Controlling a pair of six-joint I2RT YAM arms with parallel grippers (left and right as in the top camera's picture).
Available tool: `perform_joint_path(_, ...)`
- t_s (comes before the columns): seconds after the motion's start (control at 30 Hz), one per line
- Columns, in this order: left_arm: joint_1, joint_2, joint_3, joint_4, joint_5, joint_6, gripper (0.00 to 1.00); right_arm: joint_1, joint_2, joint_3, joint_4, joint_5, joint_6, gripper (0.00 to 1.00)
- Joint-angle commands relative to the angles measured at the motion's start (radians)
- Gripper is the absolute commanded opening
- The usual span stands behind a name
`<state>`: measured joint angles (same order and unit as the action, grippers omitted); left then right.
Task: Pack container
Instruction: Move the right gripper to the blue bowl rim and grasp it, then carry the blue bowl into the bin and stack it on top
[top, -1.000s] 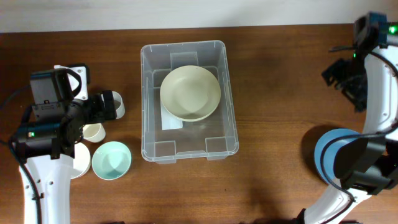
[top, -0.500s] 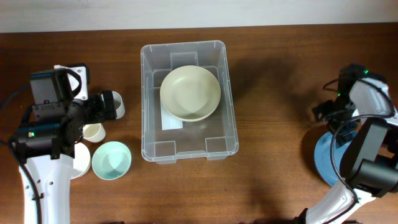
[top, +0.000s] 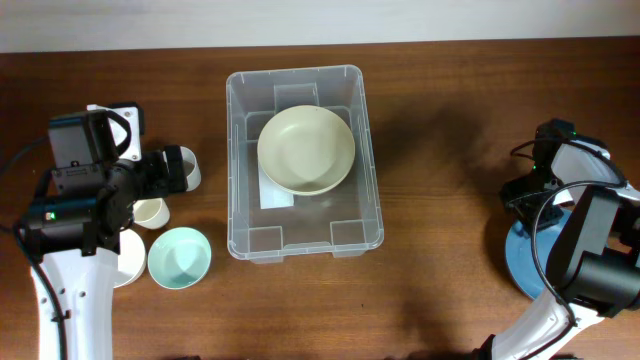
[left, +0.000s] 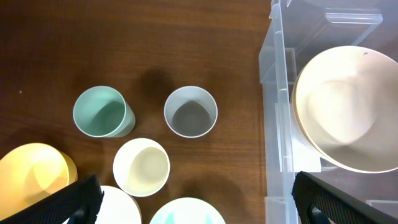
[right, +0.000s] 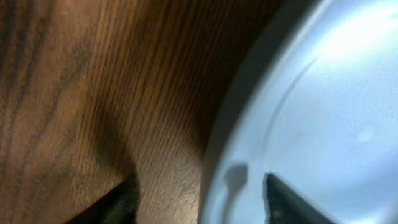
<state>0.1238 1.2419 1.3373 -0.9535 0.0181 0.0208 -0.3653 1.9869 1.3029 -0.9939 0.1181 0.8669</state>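
The clear container (top: 232, 170) stands mid-table with a cream bowl (top: 305, 150) inside; both also show in the left wrist view, the container (left: 277, 93) and the bowl (left: 348, 115). My left gripper (left: 199, 205) is open and empty, hovering over the cups and bowls left of the container. My right gripper (right: 205, 199) is closing and low on the table at the far right. One finger is over the wood and the other over a blue plate (right: 323, 93), so the fingers straddle its rim. In the overhead view the plate (top: 520, 262) is partly hidden by the right arm.
Left of the container stand a teal cup (left: 102, 112), a grey-white cup (left: 190, 112), a cream cup (left: 142, 167), a yellow bowl (left: 34, 171), a white bowl (left: 115, 205) and a mint bowl (top: 179, 257). A white label (top: 275, 195) lies under the cream bowl.
My right arm has swung from the far right corner down to the blue plate's far-left edge. The left arm and the container have not moved.
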Motion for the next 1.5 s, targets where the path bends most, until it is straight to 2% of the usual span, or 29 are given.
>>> perform_joint_path(0.0,0.003,0.003,0.023,0.002,-0.006,-0.006,0.99,-0.002,0.002,-0.011,0.0,-0.011,0.013,0.42)
perform_joint_path(0.03,0.003,0.003,0.023,0.002,-0.006,-0.006,0.99,-0.002,0.002,-0.011,0.0,-0.012,0.013,0.37)
perform_joint_path(0.1,0.003,0.003,0.023,0.002,-0.006,-0.006,0.99,-0.002,0.002,-0.011,0.001,-0.017,0.013,0.16)
perform_joint_path(0.2,0.003,0.003,0.023,0.002,-0.006,-0.006,0.99,-0.002,0.002,-0.011,0.001,-0.017,0.013,0.04)
perform_joint_path(0.43,0.003,0.003,0.023,0.002,-0.007,-0.006,0.99,-0.002,0.002,-0.011,0.005,-0.018,0.008,0.04)
perform_joint_path(0.6,0.004,0.003,0.023,0.002,-0.007,-0.006,0.99,0.001,0.001,0.018,0.014,-0.041,-0.068,0.04)
perform_joint_path(0.83,0.004,0.003,0.023,0.002,-0.007,-0.006,0.99,0.074,-0.005,0.253,-0.071,-0.043,-0.208,0.04)
perform_joint_path(0.97,0.004,0.003,0.023,0.002,-0.007,-0.006,0.99,0.176,-0.005,0.474,-0.131,-0.043,-0.37,0.04)
perform_joint_path(1.1,0.004,0.003,0.023,0.002,-0.007,-0.006,0.99,0.315,-0.005,0.692,-0.166,-0.043,-0.599,0.04)
perform_joint_path(1.2,0.003,0.003,0.023,0.002,-0.007,-0.006,0.99,0.451,-0.005,0.826,-0.183,-0.043,-0.857,0.04)
perform_joint_path(1.3,0.004,0.003,0.023,0.002,-0.007,-0.006,0.99,0.574,-0.005,0.882,-0.185,-0.043,-1.077,0.04)
perform_joint_path(1.37,0.004,0.003,0.023,0.002,-0.007,-0.006,0.99,0.687,-0.004,0.887,-0.188,-0.043,-1.274,0.04)
perform_joint_path(1.47,0.004,0.003,0.023,0.002,-0.007,-0.006,0.99,0.788,-0.003,0.881,-0.197,-0.043,-1.418,0.04)
